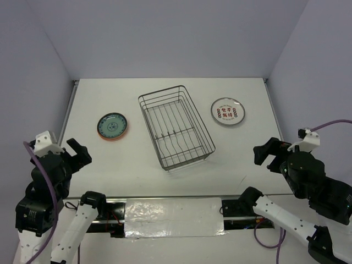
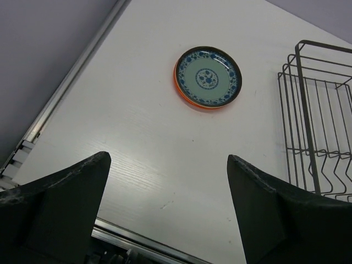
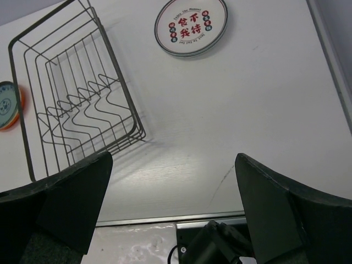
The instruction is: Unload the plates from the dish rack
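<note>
Left claw [image 1: 80,153], right claw [image 1: 265,156] spread; dish rack [image 1: 175,131] lies diagonal.

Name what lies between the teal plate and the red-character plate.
The dish rack sits between teal plate and red-character plate, touching neither; top external view shows it.

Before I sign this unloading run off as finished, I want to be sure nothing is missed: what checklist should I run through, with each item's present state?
1. The dish rack holds no plates: ok.
2. The teal plate lies flat on the table, left of the rack and apart from it: ok.
3. The white plate with red characters lies flat, right of the rack: ok.
4. The left gripper is open, holding nothing: ok.
5. The right gripper is open, holding nothing: ok.
6. More plates stacked beneath those two: cannot tell.
</note>
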`<action>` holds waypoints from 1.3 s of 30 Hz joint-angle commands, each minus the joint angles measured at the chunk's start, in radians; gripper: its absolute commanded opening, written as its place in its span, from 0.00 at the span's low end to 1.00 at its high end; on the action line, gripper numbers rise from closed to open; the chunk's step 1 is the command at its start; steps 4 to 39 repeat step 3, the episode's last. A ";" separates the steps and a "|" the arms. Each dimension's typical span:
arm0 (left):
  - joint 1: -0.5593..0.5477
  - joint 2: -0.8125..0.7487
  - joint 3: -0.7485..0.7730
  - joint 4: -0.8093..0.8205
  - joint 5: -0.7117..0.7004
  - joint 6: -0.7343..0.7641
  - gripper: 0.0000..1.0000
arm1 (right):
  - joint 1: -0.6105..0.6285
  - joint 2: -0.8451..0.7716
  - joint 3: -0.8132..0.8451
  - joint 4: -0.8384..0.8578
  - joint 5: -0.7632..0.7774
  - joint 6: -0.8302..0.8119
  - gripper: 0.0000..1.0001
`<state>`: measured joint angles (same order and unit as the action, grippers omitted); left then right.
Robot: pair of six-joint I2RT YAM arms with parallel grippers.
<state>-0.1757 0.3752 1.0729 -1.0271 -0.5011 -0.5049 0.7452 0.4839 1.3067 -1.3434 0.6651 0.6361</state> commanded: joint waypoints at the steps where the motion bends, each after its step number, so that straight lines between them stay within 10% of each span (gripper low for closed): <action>1: -0.005 0.030 -0.007 0.001 -0.019 0.022 1.00 | -0.003 -0.019 -0.023 -0.071 0.039 0.020 1.00; 39: -0.005 0.045 0.004 0.004 -0.022 0.025 0.99 | -0.004 -0.028 -0.027 -0.059 0.027 0.007 1.00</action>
